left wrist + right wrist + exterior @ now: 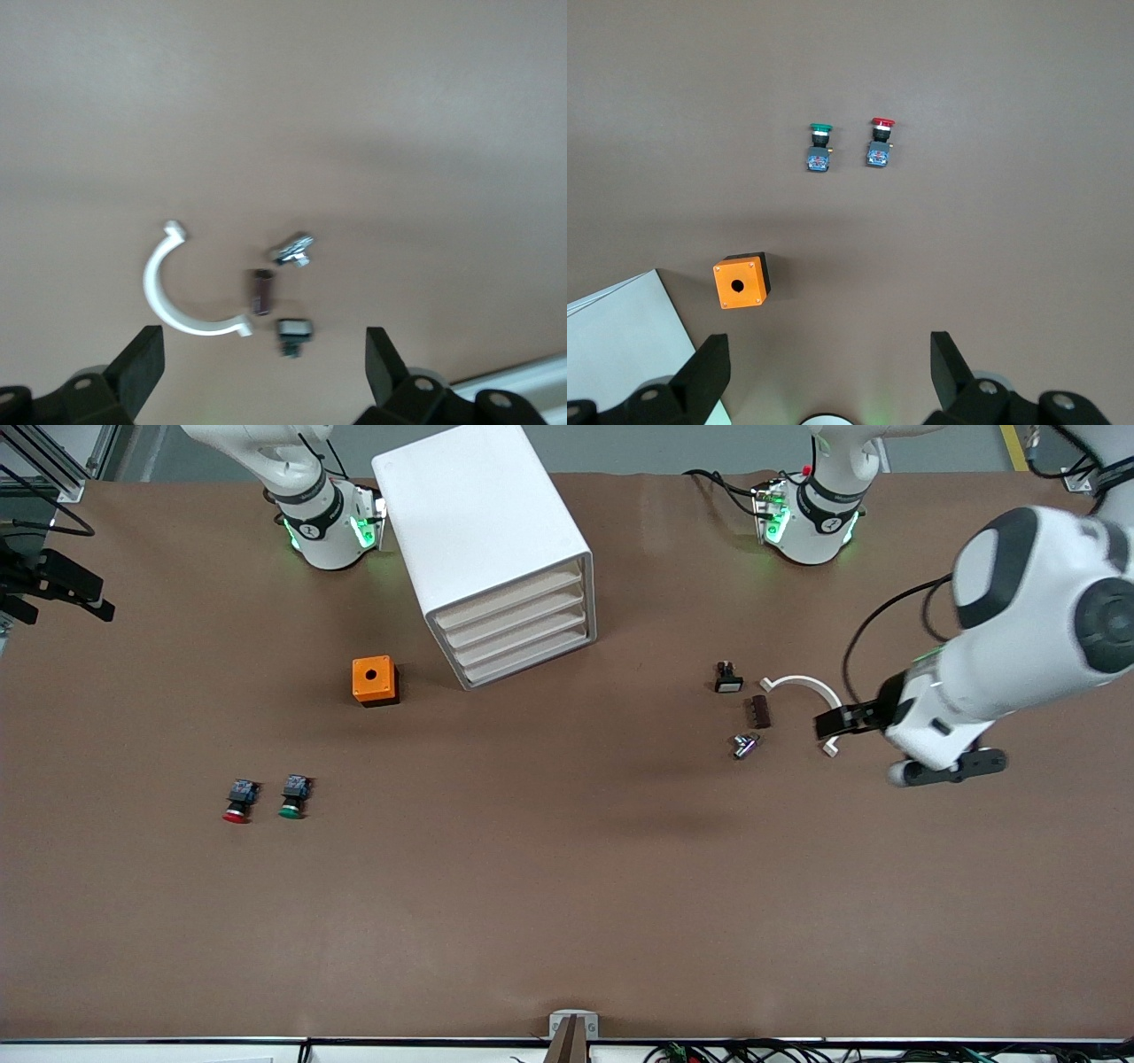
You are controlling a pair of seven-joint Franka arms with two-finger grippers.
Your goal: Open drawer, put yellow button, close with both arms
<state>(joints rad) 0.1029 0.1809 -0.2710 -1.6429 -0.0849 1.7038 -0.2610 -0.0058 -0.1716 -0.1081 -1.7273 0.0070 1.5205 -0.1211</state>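
The white cabinet stands near the right arm's base, and its top drawer is shut like the three below it. No yellow button shows in any view. My left gripper hangs open and empty over the left arm's end of the table, just beside a white curved clip. My right gripper is at the left edge of the front view. It is open and empty above bare table beside an orange box, with a corner of the cabinet at its side.
The orange box with a hole sits beside the cabinet. A red-capped button and a green-capped button lie nearer the front camera. By the clip lie a brown block, a metal part and a small black part.
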